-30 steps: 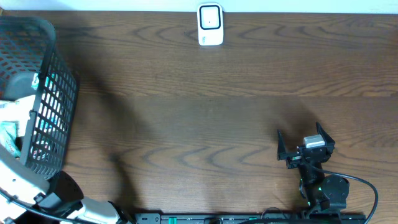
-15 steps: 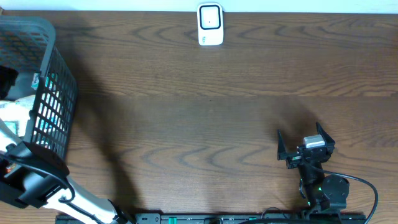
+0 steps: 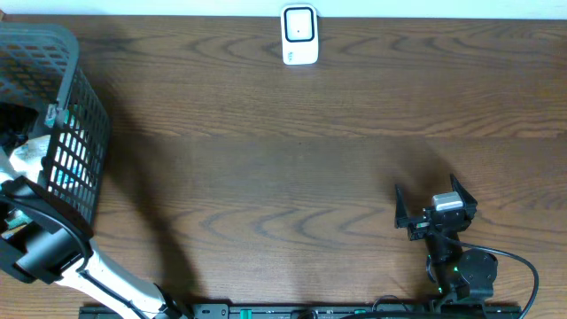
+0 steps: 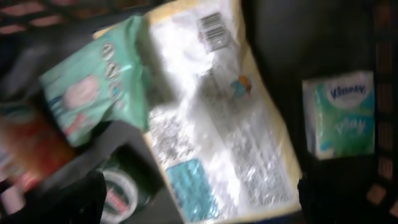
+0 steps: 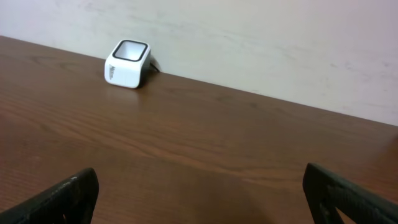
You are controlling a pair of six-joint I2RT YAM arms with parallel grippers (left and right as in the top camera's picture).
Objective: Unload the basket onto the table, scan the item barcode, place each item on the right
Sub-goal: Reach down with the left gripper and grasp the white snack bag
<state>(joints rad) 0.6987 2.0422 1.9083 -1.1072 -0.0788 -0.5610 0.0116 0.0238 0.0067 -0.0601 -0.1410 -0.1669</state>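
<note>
**Fig.** Overhead + both wrist views.

- **L side.** L arm [image 3: 106, 283] is reaching from the near-left corner into the basket [image 3: 84, 115]. The basket is sitting at the table's [image 3: 266, 159] left edge, partly cut off by the frame.
- **L gripper** [image 4: 199, 204] is hanging inside the basket above the goods, jaws spread wide and gripping nothing. Only the two fingertips are showing, at the bottom corners of the wrist view.
- **Goods.** Directly below, a pouch [image 4: 217, 118] is lying flat with its barcode [image 4: 213, 28] facing up near its far end.
  - A green pack [image 4: 93, 87] is overlapping the pouch's left edge.
  - A tissue pack [image 4: 342, 115] is lying apart to the right, near the mesh wall.
  - Other goods at lower left are too blurred to tell.
- **R gripper** [image 3: 432, 199] is sitting near the table's near-right edge, jaws fully apart and empty, facing the far edge.
- **Scanner** [image 3: 299, 35] is standing at mid far edge, close to the wall.
- **Room.** Bare wood is stretching between basket, scanner and R gripper.
</note>
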